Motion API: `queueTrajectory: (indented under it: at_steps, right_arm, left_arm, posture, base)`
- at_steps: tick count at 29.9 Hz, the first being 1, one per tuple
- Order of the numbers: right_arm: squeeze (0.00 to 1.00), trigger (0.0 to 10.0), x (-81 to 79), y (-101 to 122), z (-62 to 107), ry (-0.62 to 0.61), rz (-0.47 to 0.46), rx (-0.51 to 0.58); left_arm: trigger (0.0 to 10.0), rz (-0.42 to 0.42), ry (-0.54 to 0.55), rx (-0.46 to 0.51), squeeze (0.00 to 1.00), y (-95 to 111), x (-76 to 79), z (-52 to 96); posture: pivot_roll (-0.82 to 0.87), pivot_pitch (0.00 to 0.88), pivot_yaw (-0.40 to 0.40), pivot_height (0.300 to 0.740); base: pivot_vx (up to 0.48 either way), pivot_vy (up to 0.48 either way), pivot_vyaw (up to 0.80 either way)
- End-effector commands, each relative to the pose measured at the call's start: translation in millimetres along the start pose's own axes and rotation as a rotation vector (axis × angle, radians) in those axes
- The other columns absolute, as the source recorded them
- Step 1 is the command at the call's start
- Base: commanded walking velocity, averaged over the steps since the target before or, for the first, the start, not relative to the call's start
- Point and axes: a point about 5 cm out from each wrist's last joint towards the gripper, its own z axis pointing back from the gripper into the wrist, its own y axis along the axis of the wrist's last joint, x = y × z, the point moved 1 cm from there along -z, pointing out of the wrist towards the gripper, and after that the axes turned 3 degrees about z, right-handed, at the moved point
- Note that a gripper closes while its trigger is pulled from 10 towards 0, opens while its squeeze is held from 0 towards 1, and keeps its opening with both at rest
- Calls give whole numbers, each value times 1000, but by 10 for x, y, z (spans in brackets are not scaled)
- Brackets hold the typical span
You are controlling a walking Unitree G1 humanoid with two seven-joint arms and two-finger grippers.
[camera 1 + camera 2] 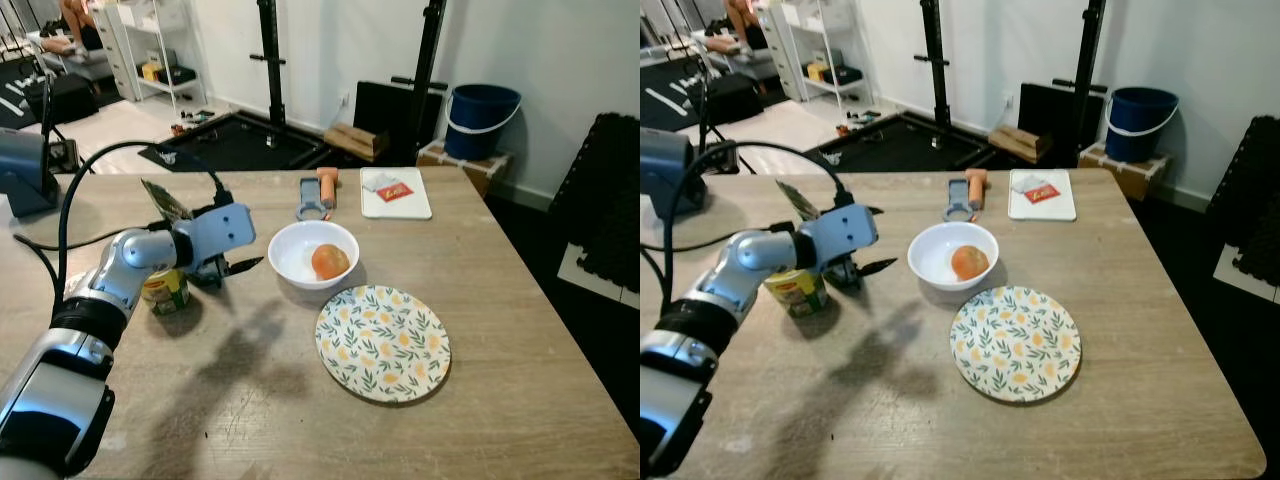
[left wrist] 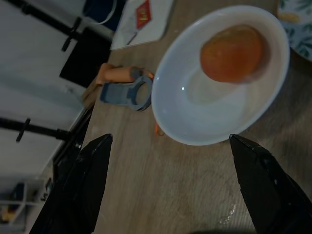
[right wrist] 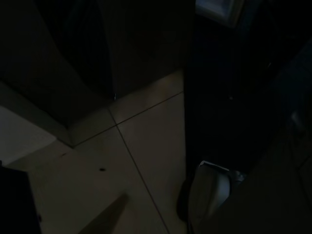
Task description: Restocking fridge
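An orange fruit lies in a white bowl near the middle of the wooden table. My left gripper hovers low over the table just left of the bowl, open, with nothing between its fingers. In the left wrist view the two black fingers stand wide apart with the bowl and the fruit beyond their tips. A small can with a yellow-green label stands on the table under my left forearm. The right wrist view is dark, with floor tiles.
A flowered plate lies right of the bowl. Behind the bowl are a blue-grey peeler with an orange handle and a white board with a red packet. A dark device sits at the table's left. A blue bucket stands beyond.
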Motion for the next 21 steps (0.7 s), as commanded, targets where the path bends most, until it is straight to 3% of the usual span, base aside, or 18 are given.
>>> queueTrajectory:
  at_steps: [1,9,14,18,21]
  right_arm:
    - [0,10000,-52,-33,3,8,-5,-2]
    - [0,10000,-26,-96,17,-4,-10,-11]
    - [0,10000,-2,-125,26,-10,-9,-16]
    - [0,10000,20,-148,32,-15,-3,-18]
    - [0,10000,31,-159,36,-17,9,-20]
  left_arm:
    - [10000,-38,-67,-11,0,6,70,-63]
    - [10000,-113,-223,57,0,176,260,-301]
    - [10000,-137,-276,80,0,234,331,-375]
    - [10000,-173,-354,8,0,183,422,-441]
    - [10000,-254,-402,-85,0,95,473,-455]
  posture:
    - [-69,104,53,740]
    - [-89,118,59,740]
    - [-97,124,54,740]
    - [-95,129,51,740]
    - [-95,133,49,740]
  base:
    - [0,0,0]
    - [0,0,0]
    - [0,0,0]
    - [0,0,0]
    - [0,0,0]
